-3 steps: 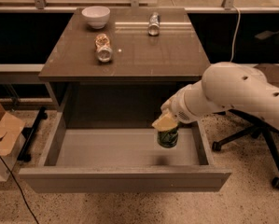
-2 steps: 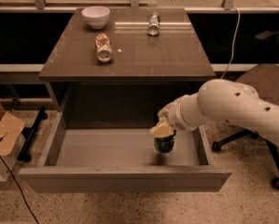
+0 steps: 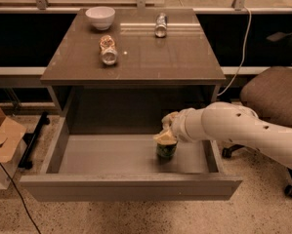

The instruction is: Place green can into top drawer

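The green can [image 3: 166,150] stands upright inside the open top drawer [image 3: 131,187], on or just above the drawer floor at its right half. My gripper [image 3: 166,133] reaches in from the right over the drawer's right wall and is shut on the can's top. The white arm [image 3: 233,128] stretches away to the right. The can's top rim is hidden by the gripper.
On the brown table [image 3: 175,57] are a white bowl [image 3: 100,17], a tan-orange can [image 3: 107,50] lying on its side, and a small silver can [image 3: 160,25]. An office chair [image 3: 272,96] stands at the right. A cardboard box [image 3: 1,135] sits at the left.
The gripper has moved down and a little to the left with the green can, bringing it lower into the drawer.
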Available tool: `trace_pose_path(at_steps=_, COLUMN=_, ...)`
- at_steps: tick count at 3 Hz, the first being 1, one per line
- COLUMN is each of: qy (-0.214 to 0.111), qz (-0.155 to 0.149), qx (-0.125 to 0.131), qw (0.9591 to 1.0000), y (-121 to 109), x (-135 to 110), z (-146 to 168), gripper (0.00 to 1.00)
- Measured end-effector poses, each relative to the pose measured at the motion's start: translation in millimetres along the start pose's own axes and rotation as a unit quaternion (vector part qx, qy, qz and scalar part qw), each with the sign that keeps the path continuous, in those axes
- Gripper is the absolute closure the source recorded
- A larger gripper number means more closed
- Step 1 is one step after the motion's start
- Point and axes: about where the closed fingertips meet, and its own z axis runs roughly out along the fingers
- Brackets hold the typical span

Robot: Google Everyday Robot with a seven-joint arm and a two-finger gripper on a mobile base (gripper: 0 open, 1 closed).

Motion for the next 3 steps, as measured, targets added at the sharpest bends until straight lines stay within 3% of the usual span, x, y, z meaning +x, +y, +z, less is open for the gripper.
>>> trace_pose_path(at_steps=1, qy=-0.014, qz=0.001, qx=0.014, qw=0.9998, y=-9.2, x=1.4, z=11.7, gripper=0.84)
trace_pose_path(at_steps=3, qy=-0.014, qz=0.000, qx=0.013, qw=0.9998, y=-7.4, x=-0.7, z=12.6, gripper=0.37)
